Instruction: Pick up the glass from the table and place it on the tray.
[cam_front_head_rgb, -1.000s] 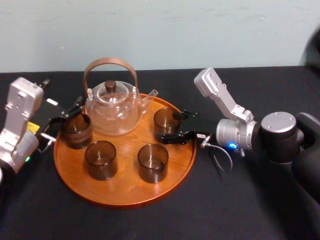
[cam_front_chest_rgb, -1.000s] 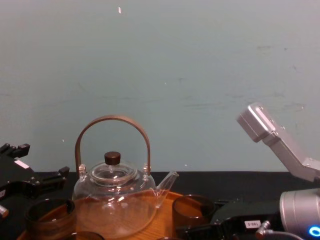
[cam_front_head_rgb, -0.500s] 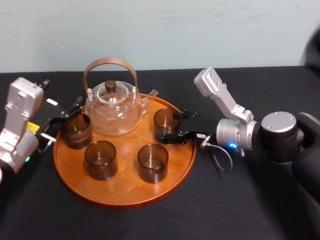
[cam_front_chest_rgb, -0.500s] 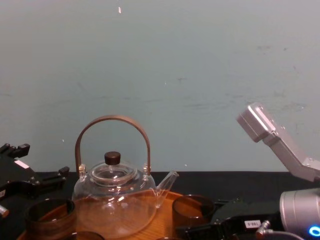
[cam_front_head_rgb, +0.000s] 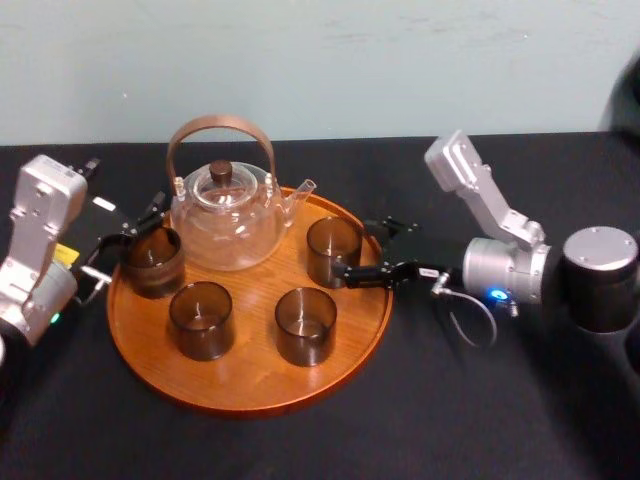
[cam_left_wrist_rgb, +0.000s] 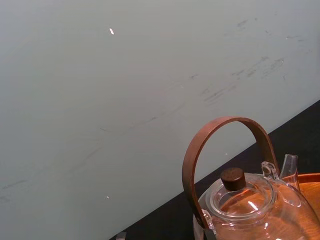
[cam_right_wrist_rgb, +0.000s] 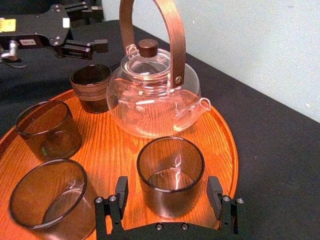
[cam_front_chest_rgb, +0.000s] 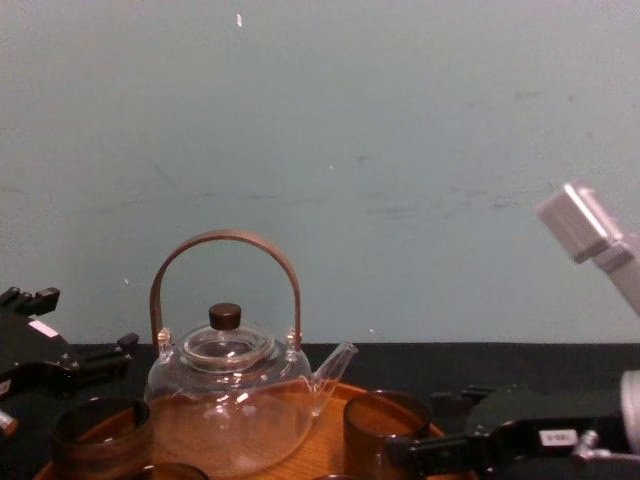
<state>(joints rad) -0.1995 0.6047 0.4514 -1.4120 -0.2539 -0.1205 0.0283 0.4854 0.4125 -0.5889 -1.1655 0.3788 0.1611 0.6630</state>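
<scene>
- Head view: one tray (cam_front_head_rgb: 250, 385) on the worktop (cam_front_head_rgb: 480, 430), carrying one teapot (cam_front_head_rgb: 225, 225) and four glasses. The glass (cam_front_head_rgb: 333, 250) stands on the tray's right side. Your right end effector (cam_front_head_rgb: 372, 252) is beside it, fingers spread, gripping nothing. Your left end effector (cam_front_head_rgb: 130, 228) is likewise spread, by the rear-left glass (cam_front_head_rgb: 152, 262).
- Left wrist view: one teapot, one arched handle.
- Right wrist view: the glass flanked by the two right fingers.
- Chest view: two end effectors, one either side of the teapot.
</scene>
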